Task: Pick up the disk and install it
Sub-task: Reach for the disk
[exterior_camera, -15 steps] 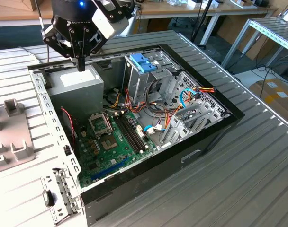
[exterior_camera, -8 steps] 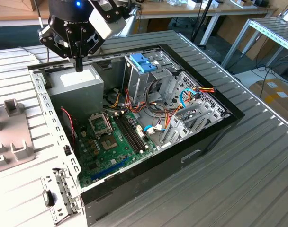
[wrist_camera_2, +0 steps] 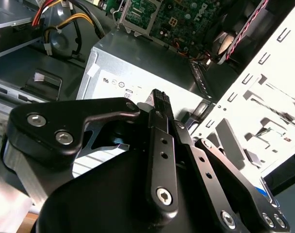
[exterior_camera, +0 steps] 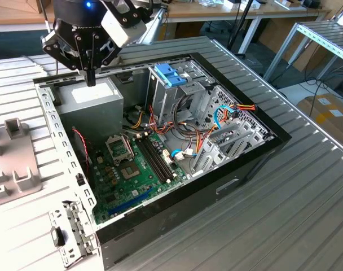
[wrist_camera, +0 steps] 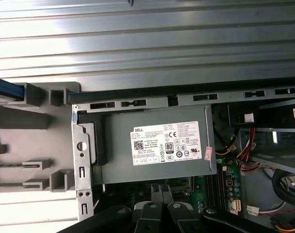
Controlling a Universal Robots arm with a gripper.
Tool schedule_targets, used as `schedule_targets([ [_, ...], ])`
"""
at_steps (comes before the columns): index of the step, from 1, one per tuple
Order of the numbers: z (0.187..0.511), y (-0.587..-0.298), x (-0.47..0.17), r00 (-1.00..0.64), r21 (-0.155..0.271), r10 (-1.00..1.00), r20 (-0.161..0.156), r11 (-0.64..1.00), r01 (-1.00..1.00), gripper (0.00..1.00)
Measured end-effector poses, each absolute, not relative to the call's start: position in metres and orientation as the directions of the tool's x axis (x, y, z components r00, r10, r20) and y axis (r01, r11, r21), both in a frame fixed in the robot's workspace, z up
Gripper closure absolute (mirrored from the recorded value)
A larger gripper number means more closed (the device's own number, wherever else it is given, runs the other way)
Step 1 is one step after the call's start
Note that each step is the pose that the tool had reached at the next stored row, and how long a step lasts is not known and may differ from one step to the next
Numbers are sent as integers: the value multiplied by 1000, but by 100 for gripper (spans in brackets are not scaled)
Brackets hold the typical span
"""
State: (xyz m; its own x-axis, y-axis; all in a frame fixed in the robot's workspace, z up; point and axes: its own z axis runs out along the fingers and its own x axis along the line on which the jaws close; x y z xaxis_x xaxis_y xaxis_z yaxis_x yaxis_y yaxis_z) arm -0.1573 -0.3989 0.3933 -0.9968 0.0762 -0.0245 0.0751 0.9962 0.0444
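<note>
The pincer [exterior_camera: 90, 78] hangs tip-down over one corner of the open case [exterior_camera: 273, 141]. It is narrow, its fingertips [wrist_camera: 155, 193] pressed together with nothing between them. Directly below it sits the grey box [exterior_camera: 91, 100], its white label [wrist_camera: 169, 143] face-up in the first wrist view; whether tip and box touch I cannot tell. Past the box, further into the case, lies the green board [exterior_camera: 132, 175] (memory slots and a bare socket showing). The disk [wrist_camera: 5, 91] shows as a bright blue edge, well apart from the pincer, outside the case wall, at the grey fixture [wrist_camera: 38, 121] that stands beside the case. Off to the pincer's other side, across the case, a light-blue clip [exterior_camera: 170, 73] tops the drive cage [exterior_camera: 183, 99].
</note>
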Motion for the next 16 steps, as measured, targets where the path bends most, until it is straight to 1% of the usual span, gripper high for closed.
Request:
schedule_targets([
  [16,393,-399,-167,-997,44,76,-25,996,75,89],
])
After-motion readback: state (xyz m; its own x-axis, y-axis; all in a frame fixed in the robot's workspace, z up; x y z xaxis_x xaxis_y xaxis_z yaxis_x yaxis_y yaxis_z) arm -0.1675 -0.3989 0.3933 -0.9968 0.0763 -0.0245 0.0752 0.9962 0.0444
